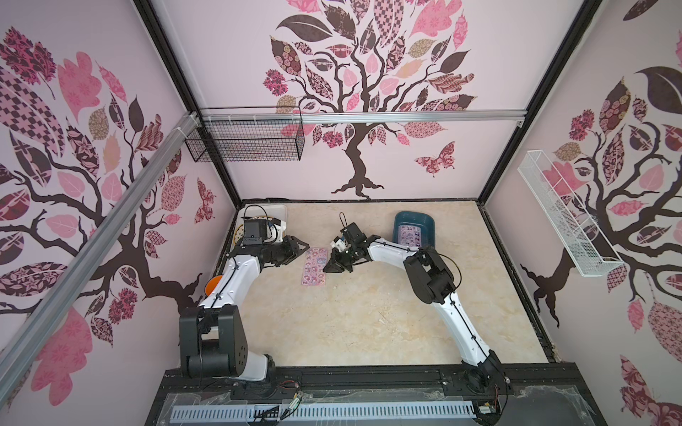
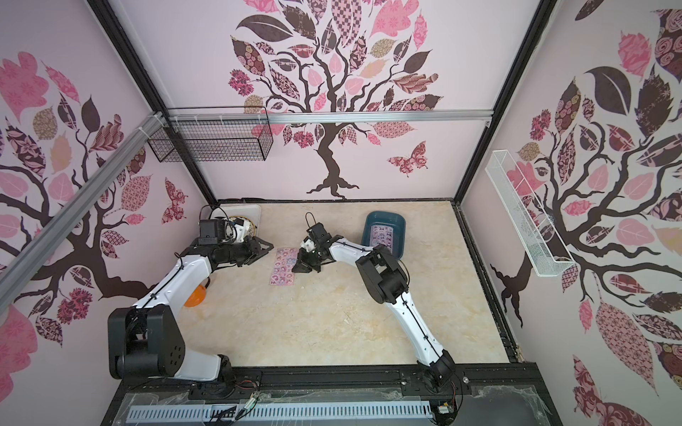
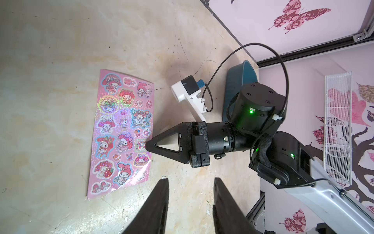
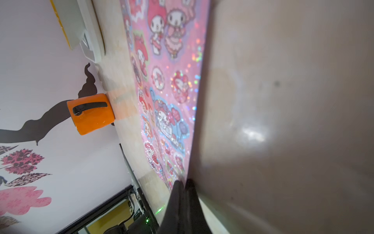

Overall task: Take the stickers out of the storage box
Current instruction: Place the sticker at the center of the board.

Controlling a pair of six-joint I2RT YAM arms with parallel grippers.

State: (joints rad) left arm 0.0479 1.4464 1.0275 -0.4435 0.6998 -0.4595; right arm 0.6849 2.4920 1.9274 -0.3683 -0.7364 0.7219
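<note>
Right gripper [image 3: 147, 145] shut on glittery pink sticker sheet [image 3: 121, 131], edge nearest teal plastic tub [image 3: 234, 85] (looks floppy, slick; edges only).

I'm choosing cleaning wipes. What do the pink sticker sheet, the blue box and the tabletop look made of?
Pink sheet: glossy holographic film or coated paper; it sparkles in rainbow specks and curls at one edge.
Blue box: moulded plastic with a smooth satin finish and rounded walls.
Tabletop: marble-look surface, perhaps laminate or tile, with beige veining and soft glare.
</note>
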